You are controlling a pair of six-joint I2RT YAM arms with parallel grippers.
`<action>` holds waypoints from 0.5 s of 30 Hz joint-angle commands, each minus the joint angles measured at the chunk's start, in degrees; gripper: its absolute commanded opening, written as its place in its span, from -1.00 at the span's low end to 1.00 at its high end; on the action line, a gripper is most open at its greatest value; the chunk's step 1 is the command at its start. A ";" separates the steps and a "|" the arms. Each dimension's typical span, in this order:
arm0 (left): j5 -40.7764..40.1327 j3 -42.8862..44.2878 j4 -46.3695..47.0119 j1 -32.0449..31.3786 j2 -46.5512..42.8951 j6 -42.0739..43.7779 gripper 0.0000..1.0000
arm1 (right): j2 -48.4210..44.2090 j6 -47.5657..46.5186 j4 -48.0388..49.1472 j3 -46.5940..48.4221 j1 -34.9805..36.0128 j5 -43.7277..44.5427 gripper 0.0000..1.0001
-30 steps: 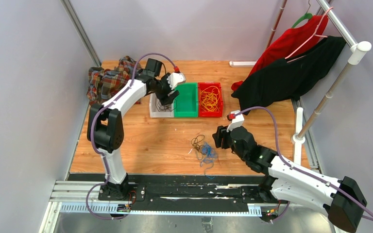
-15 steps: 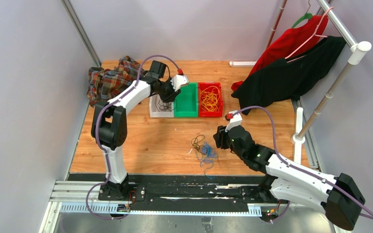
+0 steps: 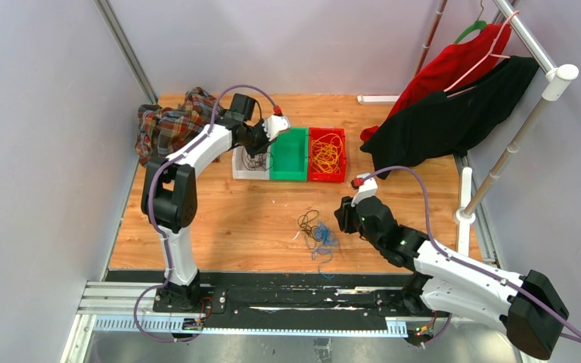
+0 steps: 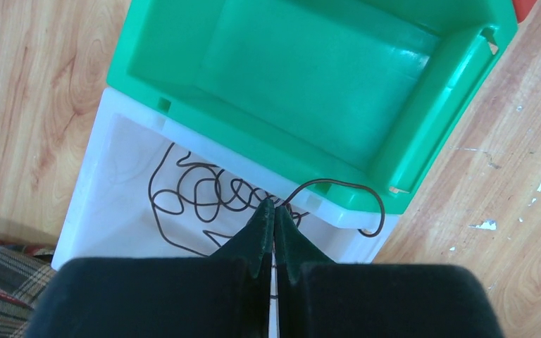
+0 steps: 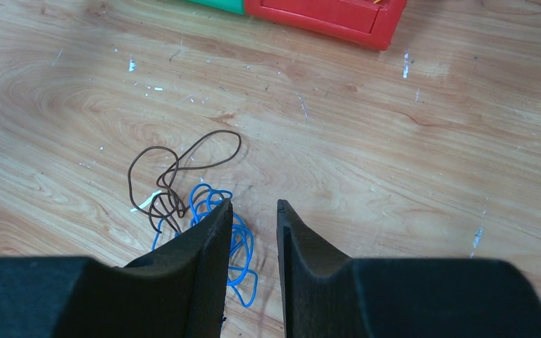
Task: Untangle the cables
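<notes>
Cables (image 5: pixel 199 191) loop thinly across scuffed wood (image 5: pixel 394 141).

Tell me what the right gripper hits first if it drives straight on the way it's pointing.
Most likely bare table just ahead of the right gripper, which seems to tilt downward. The blue cable lies beside one finger, out of line; the red bin sits farther on.

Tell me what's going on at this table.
Two robot arms are sorting tangled wires. The left gripper is shut above the white plastic bin, its tips at the thin dark cable coiled there, one loop spilling over the rim. The right gripper hangs open beside the blue and brown cable tangle on the wooden table.
</notes>
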 commanded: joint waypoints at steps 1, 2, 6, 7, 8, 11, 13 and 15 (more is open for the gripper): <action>0.33 0.75 -0.04 1.38 -0.33 -0.04 -0.99 | -0.55 0.79 1.35 -1.01 -0.98 -0.32 -0.42; -0.05 0.50 0.02 1.65 -0.34 0.28 -0.99 | -0.55 0.82 1.43 -1.02 -0.99 -0.44 -0.43; -2.06 -1.00 1.64 2.50 -0.02 0.69 -0.99 | -0.59 1.01 1.72 -1.28 -1.14 -0.44 -0.46; -2.73 -1.43 2.29 2.49 0.12 0.77 -0.99 | -0.56 1.05 1.78 -1.37 -1.18 -0.50 -0.47; -3.16 -1.83 2.93 2.49 0.17 0.82 -0.99 | -0.55 1.12 1.84 -1.37 -1.21 -0.50 -0.47; -2.11 -2.01 3.05 2.51 0.39 0.88 -0.99 | -0.46 1.01 1.84 -1.38 -1.31 -0.73 -0.49; -0.84 -1.50 2.13 2.49 0.29 1.46 -0.86 | -0.46 1.10 1.77 -1.37 -1.31 -0.76 -0.49; 0.20 -0.78 1.37 2.53 0.27 2.68 -0.67 | -0.38 1.06 1.81 -1.37 -1.39 -0.80 -0.48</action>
